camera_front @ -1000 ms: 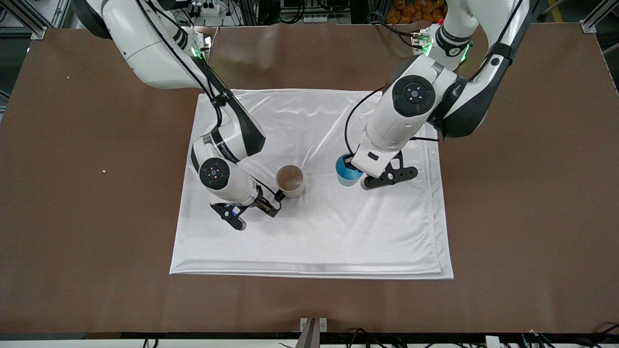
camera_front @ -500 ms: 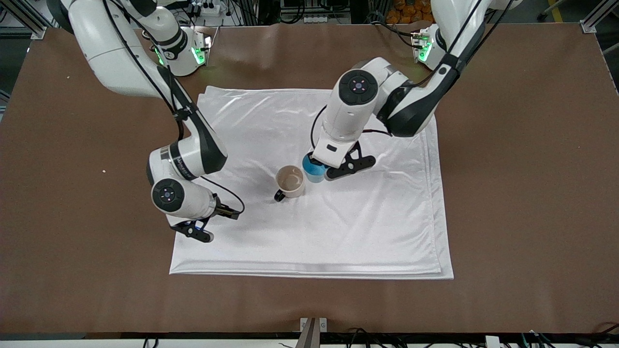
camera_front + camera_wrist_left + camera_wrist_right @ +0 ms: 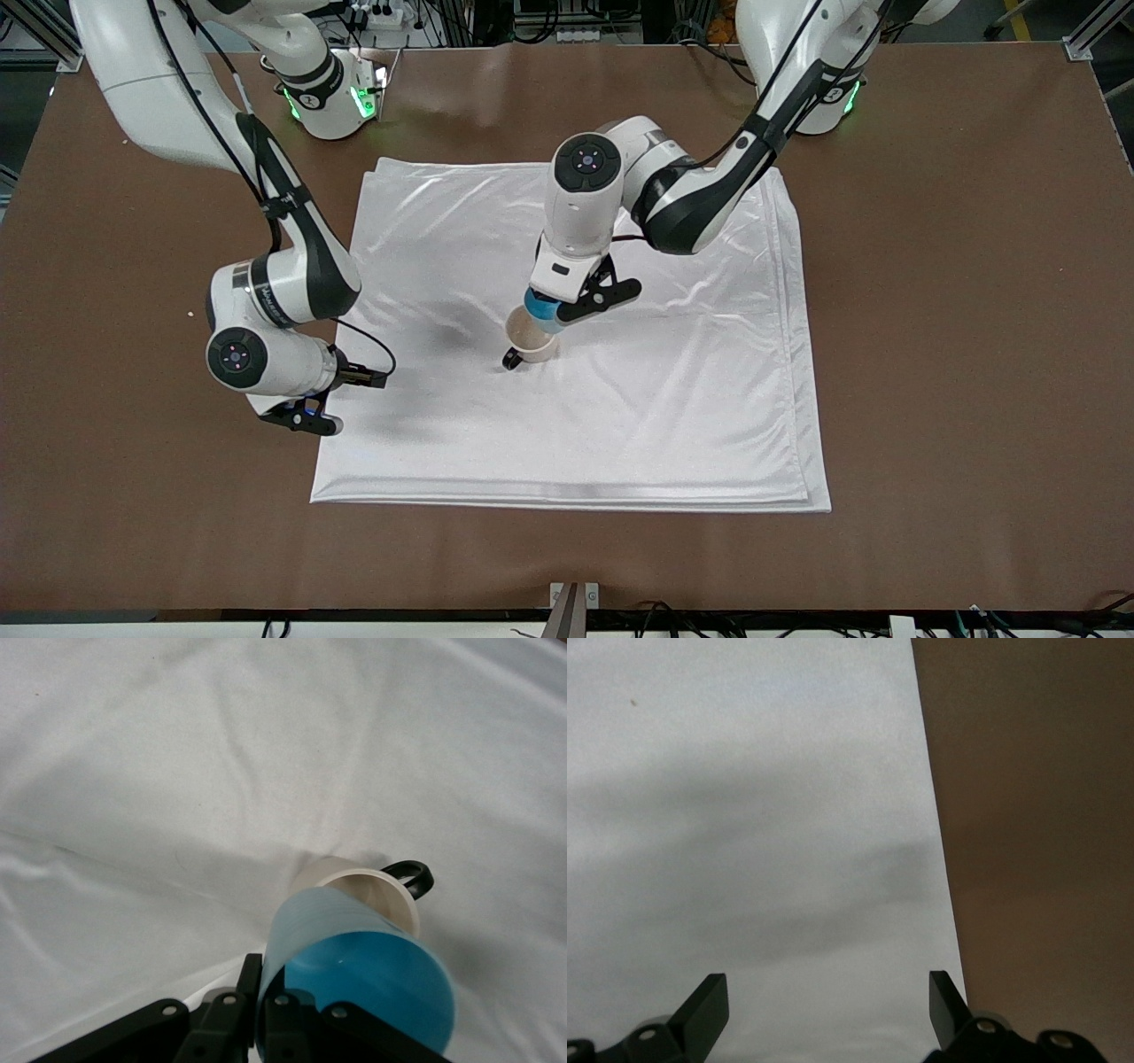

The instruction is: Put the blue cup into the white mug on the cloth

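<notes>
The left gripper [image 3: 551, 306] is clamped on the blue cup [image 3: 540, 310], holding it in the air just over the white mug [image 3: 532, 339]. In the left wrist view the gripper's fingers [image 3: 266, 1010] pinch the cup's wall at its rim, one inside and one outside, and the blue cup [image 3: 359, 979] hangs tilted, its open mouth turned toward the camera. Its lower end sits right above the white mug [image 3: 376, 890], whose pale rim and dark loop handle [image 3: 409, 875] show past the cup's edge. Whether the cup touches the mug's rim cannot be told.

The mug stands upright on the cloth [image 3: 620, 399], near the cloth's middle, with its handle [image 3: 511, 360] pointing toward the front camera and slightly toward the right arm's end of the surface [image 3: 974, 354].

The right gripper [image 3: 332, 399] hangs with its jaws spread wide and nothing between them, over the cloth's edge at the right arm's end, well apart from the mug. The right wrist view shows its two fingertips [image 3: 704, 1005] standing far apart above the cloth [image 3: 744, 859], with the straight border where the cloth meets the brown surface [image 3: 1036, 859] running beside them. The cloth lies flat in lightly wrinkled layers around the mug.
</notes>
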You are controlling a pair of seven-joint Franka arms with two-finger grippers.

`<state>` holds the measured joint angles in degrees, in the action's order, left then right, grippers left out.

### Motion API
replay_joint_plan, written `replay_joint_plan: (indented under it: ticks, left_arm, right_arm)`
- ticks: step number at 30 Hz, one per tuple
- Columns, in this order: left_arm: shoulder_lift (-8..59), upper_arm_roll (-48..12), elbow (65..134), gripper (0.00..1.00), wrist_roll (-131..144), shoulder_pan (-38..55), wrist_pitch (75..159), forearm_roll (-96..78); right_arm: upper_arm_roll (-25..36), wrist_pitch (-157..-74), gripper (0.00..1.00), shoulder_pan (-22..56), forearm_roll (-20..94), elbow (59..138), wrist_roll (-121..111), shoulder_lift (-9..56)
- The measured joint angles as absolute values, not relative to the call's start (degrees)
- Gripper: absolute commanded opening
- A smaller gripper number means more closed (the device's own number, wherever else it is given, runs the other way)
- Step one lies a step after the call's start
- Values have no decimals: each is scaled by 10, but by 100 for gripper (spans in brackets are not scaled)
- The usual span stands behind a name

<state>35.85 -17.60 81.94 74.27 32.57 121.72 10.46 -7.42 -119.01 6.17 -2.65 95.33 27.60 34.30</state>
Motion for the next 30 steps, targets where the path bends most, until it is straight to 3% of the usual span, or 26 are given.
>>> replay_joint_plan:
  ticks: [16, 24, 30]
  left_arm:
    - [382, -146, 810, 0, 748, 356, 1267, 105]
    - [394, -146, 810, 0, 748, 363, 1284, 105]
    - [399, -146, 810, 0, 748, 367, 1285, 105]
  right_arm:
    - [-74, -1219, 100, 29, -31, 1175, 194, 137]
    - [-74, -1215, 100, -8, -32, 1212, 120, 98]
    - [-74, -1157, 100, -26, -32, 1214, 96, 73]
